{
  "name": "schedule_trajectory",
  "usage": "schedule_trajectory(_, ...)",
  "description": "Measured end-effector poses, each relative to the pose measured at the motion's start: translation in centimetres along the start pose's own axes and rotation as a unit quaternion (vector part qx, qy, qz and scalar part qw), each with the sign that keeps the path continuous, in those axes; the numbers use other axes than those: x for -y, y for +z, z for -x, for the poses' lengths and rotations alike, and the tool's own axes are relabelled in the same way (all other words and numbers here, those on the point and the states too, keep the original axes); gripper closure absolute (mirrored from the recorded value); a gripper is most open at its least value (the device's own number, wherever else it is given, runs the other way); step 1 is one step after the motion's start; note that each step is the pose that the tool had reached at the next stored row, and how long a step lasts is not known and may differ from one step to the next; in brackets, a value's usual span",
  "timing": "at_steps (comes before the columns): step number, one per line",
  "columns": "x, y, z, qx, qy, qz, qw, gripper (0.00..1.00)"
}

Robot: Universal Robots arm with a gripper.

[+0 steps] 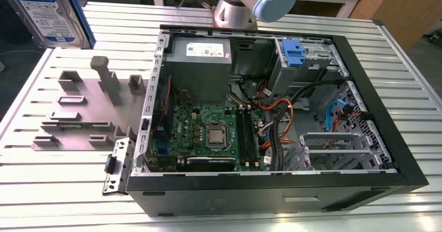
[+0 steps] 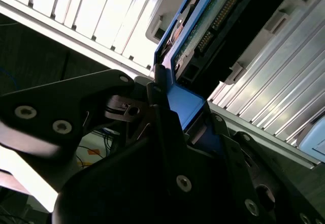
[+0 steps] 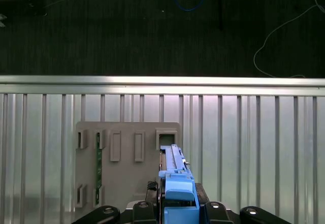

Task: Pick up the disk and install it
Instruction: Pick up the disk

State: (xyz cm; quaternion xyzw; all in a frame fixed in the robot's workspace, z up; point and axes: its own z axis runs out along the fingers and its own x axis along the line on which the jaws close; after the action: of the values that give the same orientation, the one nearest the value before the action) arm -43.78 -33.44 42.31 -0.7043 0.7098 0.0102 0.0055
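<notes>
Pincer [image 3: 179, 206] clamps disk [image 1: 45, 9]; open case [image 1: 276, 190] holds motherboard [image 1: 207, 131], blue clip [image 1: 293, 53].

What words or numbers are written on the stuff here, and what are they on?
No text here can be read for sure.
Label on the disk: print there, too small to read.
White sticker on the grey metal box: too small to read.
Green circuit board markings: too small to read.

clear: bare table [image 1: 48, 196] corner, exterior view's lower left | obstacles: fixture posts [image 1: 103, 72] beside case [image 1: 409, 159]; cables [image 1: 275, 106] crossing inside it
</notes>
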Motion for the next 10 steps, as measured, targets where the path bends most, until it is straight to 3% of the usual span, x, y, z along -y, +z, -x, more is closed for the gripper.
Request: schedule_trajectory(10, 0.00, -0.50, 0.01, 0.0000, 0.000, 0.0000, 1.00000, 0.64)
